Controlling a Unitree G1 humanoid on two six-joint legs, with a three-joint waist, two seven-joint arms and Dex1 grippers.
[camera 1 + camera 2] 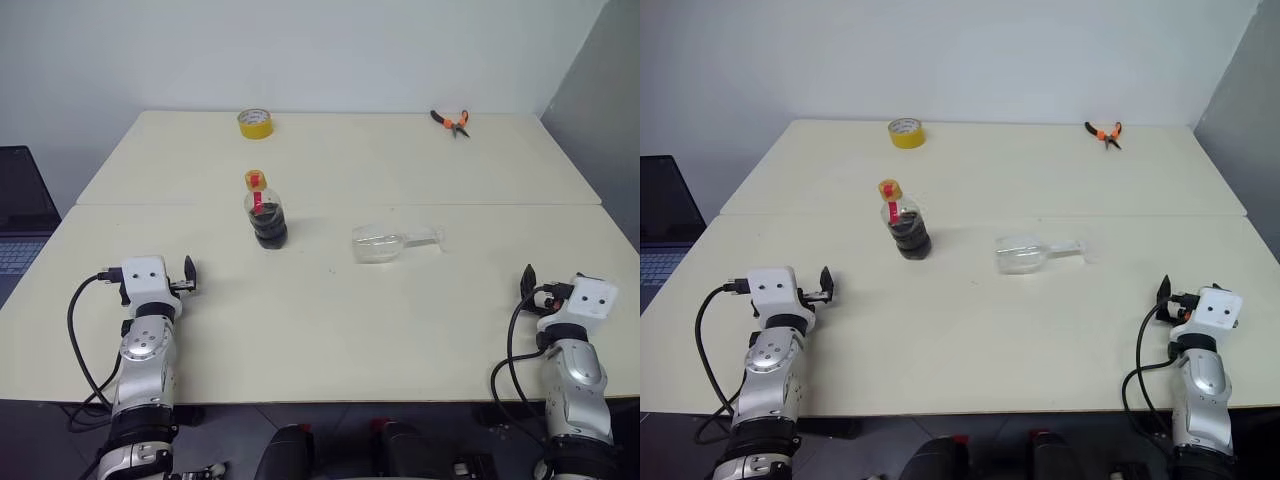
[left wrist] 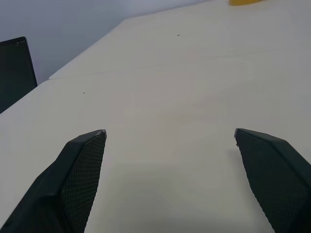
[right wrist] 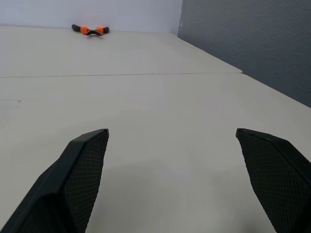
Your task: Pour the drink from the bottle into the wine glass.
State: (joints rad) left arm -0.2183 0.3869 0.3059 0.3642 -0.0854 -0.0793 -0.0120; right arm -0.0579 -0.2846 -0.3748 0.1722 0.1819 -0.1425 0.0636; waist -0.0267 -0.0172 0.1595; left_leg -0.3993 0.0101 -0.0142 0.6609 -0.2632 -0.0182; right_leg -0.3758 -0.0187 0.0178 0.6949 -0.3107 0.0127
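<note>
Biggest risk first: the wine glass (image 1: 392, 241) is lying on its side on the bench (image 1: 330, 330), bowl toward the bottle (image 1: 264, 212), stem and foot pointing to your right, so you can't pour yet. You'll likely have to stand it up first; it's round, clear and thin, so a nudge from one finger could roll it away, and a squeeze on the stem could snap it or let it slip. The bottle stands upright with its yellow-orange cap on and the drink (image 1: 269, 226) filling roughly the lower half. Tip it capped and nothing comes out; grab the soft body too hard with the cap off and cola could spurt onto the bench. Both grippers are empty with fingers spread wide apart. The left gripper (image 2: 170, 136) sits near the front edge on your left, with the bottle well ahead of it and inward. The right gripper (image 3: 172, 133) sits near the front edge on your right, with the glass well ahead and inward, its foot end the nearer part. Bottle and glass are near each other mid-bench, not touching. The tape roll (image 1: 255, 123) and pliers (image 1: 452, 121) sit at the far edge, out of the way.
</note>
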